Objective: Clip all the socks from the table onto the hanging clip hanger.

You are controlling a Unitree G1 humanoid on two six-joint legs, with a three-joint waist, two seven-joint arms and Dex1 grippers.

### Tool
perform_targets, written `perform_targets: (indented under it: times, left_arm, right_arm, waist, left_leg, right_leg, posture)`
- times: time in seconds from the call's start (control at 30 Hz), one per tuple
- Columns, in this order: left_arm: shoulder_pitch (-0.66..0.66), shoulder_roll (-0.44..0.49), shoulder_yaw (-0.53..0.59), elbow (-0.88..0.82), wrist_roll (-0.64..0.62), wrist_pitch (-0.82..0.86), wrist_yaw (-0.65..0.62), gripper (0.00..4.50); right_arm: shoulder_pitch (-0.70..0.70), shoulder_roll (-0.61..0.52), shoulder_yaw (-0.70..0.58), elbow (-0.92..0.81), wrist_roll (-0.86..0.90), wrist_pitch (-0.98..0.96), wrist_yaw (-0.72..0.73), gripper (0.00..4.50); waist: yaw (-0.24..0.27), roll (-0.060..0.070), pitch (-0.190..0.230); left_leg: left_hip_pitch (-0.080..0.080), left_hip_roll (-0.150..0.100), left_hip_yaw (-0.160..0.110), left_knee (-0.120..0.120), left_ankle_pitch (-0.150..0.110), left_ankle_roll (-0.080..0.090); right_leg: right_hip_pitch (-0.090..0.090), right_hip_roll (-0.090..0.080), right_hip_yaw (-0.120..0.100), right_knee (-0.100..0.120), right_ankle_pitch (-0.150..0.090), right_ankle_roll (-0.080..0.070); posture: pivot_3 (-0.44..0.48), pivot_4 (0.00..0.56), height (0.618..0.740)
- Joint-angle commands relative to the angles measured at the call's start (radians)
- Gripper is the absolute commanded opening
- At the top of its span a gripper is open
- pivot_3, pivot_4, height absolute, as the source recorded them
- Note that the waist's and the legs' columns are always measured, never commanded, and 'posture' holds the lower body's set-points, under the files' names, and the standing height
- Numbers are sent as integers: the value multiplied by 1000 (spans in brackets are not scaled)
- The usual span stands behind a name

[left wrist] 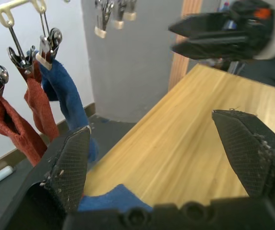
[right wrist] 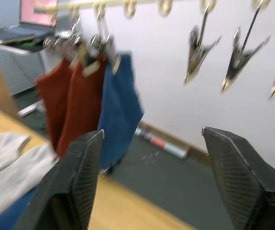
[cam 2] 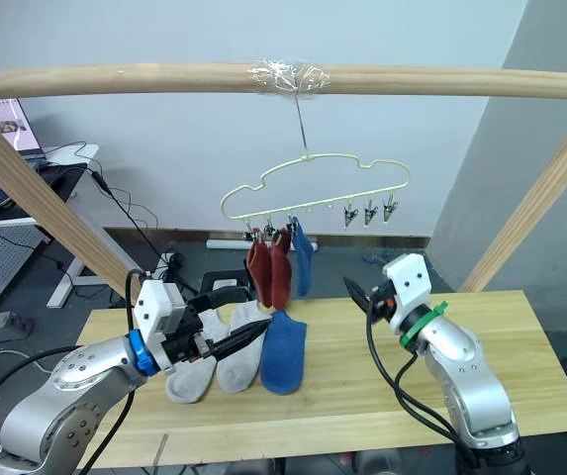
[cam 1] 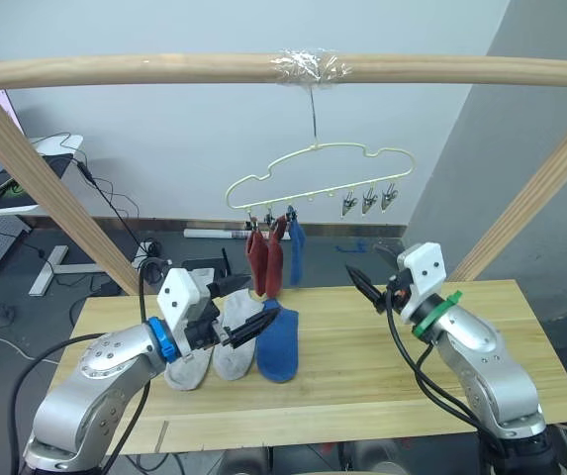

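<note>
Socks are split between hanger and tabletop (cam 1: 382,366): two rust red socks (cam 1: 265,259) and one blue sock (cam 1: 296,249) are already clipped to the clip hanger (cam 1: 318,168), while two light grey socks (cam 1: 214,348) and a second blue sock (cam 1: 277,343) lie side by side on the wood. The left pincer (cam 1: 246,331) is held wide open and empty, raised high above the table, with the loose blue sock well below its tips. The long axes of the lying socks run roughly away from the robot, across the pincer's line. The right pincer (cam 1: 369,287) is also spread open and empty, raised well apart from them and aimed towards the three free clips (cam 1: 368,201). The left arm is judged nearer for the next pick.
</note>
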Motion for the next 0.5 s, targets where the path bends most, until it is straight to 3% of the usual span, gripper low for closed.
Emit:
perform_targets:
  times: [0.03,0.17,0.5]
  left_arm:
    - [-11,-13,40,-33,-22,-23,11,4500]
    - [-9,-35,35,-59,-23,-14,45,4500]
    - [-19,-54,33,-98,-29,-36,42,4500]
  right_arm:
    - [-42,38,0,-26,-4,-19,-37,3432]
    - [-75,67,11,-11,-21,-5,-68,2338]
    - [-207,166,3,103,-35,22,-157,2338]
  waist:
    - [3,0,-1]
    - [5,0,-1]
    - [4,0,-1]
  left_leg:
    - [0,0,0,0,0,0]
    - [0,0,0,0,0,0]
    - [0,0,0,0,0,0]
  right_leg:
    - [0,0,0,0,0,0]
    - [0,0,0,0,0,0]
    - [0,0,0,0,1,-1]
  posture:
    - [-20,80,740]
    - [-15,86,740]
    - [-2,95,740]
